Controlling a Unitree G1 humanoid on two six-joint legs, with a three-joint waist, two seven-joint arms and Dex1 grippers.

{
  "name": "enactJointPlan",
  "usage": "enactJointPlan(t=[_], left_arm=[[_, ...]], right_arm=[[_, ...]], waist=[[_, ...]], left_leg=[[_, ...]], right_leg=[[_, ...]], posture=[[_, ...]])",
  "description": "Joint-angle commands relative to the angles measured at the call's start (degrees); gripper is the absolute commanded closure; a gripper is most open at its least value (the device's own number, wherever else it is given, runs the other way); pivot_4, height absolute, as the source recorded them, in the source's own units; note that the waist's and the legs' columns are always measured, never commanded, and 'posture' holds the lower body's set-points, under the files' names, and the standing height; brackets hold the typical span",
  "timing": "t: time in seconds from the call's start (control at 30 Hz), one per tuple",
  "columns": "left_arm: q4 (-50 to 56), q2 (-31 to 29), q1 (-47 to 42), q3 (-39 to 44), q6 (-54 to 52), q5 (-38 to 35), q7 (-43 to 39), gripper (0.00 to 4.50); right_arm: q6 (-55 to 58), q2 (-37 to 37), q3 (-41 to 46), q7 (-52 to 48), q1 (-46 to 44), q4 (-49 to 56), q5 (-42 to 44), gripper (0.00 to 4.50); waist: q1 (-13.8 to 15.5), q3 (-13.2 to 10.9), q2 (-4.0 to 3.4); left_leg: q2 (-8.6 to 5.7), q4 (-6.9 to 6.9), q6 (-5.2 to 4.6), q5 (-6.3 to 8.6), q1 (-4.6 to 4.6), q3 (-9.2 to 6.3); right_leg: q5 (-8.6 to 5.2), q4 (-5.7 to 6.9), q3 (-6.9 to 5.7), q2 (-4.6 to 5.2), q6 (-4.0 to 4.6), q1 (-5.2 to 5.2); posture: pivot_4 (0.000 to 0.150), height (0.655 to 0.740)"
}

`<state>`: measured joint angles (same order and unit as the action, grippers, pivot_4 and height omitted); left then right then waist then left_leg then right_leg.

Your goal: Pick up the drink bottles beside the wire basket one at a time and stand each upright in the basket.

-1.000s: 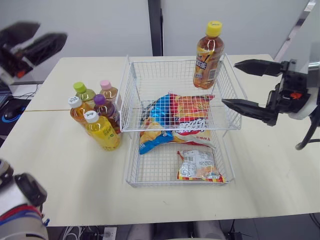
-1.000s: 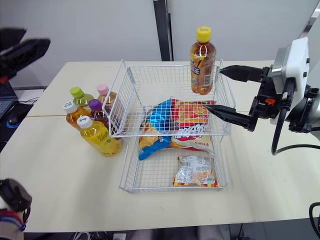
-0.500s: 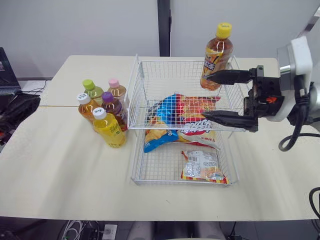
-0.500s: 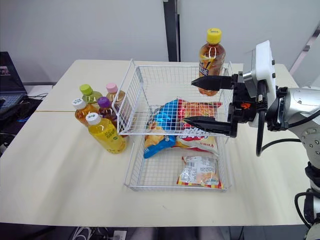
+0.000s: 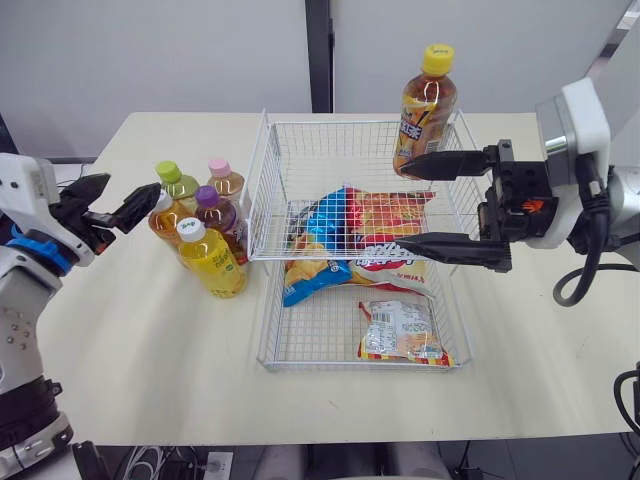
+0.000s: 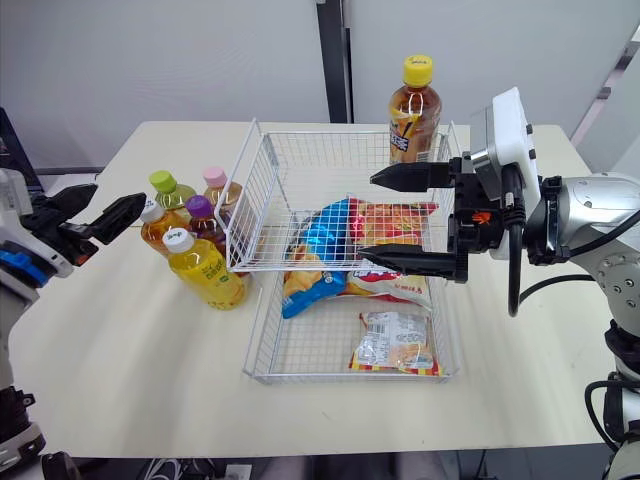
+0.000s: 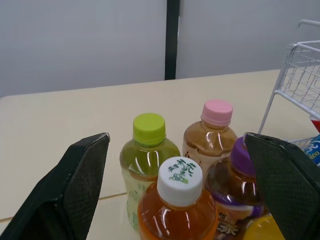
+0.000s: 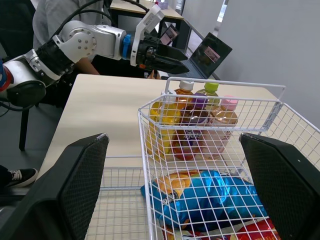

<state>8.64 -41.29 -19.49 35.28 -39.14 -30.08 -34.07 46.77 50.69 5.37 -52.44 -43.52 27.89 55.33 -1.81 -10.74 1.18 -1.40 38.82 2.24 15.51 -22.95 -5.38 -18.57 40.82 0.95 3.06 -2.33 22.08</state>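
Several small drink bottles stand in a cluster on the table left of the white wire basket (image 5: pixel 262 150): green cap (image 5: pixel 166 172), pink cap (image 5: pixel 217 168), purple cap (image 5: pixel 206 197), a white-capped orange one (image 7: pixel 179 176), and a yellow bottle (image 5: pixel 212 262) in front. An amber bottle with a yellow cap (image 5: pixel 424 100) stands upright in the basket's far right corner. My left gripper (image 5: pixel 128 192) is open just left of the cluster, level with the caps. My right gripper (image 5: pixel 402 200) hangs open over the basket's upper tier, close to the amber bottle, holding nothing.
The basket has two tiers holding a blue chip bag (image 5: pixel 320 235), a red snack bag (image 5: pixel 385 215) and a small packet (image 5: pixel 400 332) below. A seated person (image 8: pixel 55 15) and a laptop (image 8: pixel 210 52) are beyond the table's left end.
The left gripper has swung in from the far left to the bottle cluster. The right gripper moved from right of the basket to over its upper tier, staying open.
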Motion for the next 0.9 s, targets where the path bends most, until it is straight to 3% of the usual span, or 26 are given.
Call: enactJointPlan(t=[0.03, 0.67, 0.77, 0.9], left_arm=[[-1.09, -0.36, -0.7, -1.58, 3.44, 1.8, 1.79, 0.04], [-9.96, -1.61, -5.62, -9.39, 7.62, 4.88, 1.12, 0.04], [-10.44, -1.6, -5.64, -9.87, 7.61, 4.75, 0.81, 0.55], [-10.61, -1.4, -5.71, -10.02, 7.34, 4.33, 0.6, 1.8]], right_arm=[[-0.02, 0.17, 1.19, -0.28, -1.66, 1.29, 1.07, 0.0], [0.73, 0.02, 1.71, 0.32, -2.21, 1.63, 1.35, 0.0], [0.85, 0.0, 1.79, 0.37, -2.38, 1.6, 1.42, 0.0], [0.86, -0.06, 1.77, 0.47, -2.69, 1.43, 1.51, 0.0]], waist=[[0.06, 0.0, 0.0], [0.02, 0.0, 0.0], [0.11, 0.0, 0.0], [0.11, 0.0, 0.0]], left_leg=[[0.0, 0.0, 0.0, 0.0, 0.0, 0.0], [-0.01, -0.03, 0.0, 0.0, -0.02, 0.0], [-0.01, -0.03, 0.0, 0.0, -0.02, 0.0], [-0.01, -0.03, 0.0, 0.0, -0.02, -0.01]], right_leg=[[0.0, 0.0, 0.0, 0.0, 0.0, 0.0], [0.0, -0.02, -0.01, 0.0, 0.0, 0.01], [0.0, -0.03, -0.01, 0.0, 0.0, 0.02], [0.0, -0.04, -0.01, 0.0, 0.0, 0.02]], posture=[[0.15, 0.74], [0.15, 0.74], [0.15, 0.74], [0.15, 0.74]])
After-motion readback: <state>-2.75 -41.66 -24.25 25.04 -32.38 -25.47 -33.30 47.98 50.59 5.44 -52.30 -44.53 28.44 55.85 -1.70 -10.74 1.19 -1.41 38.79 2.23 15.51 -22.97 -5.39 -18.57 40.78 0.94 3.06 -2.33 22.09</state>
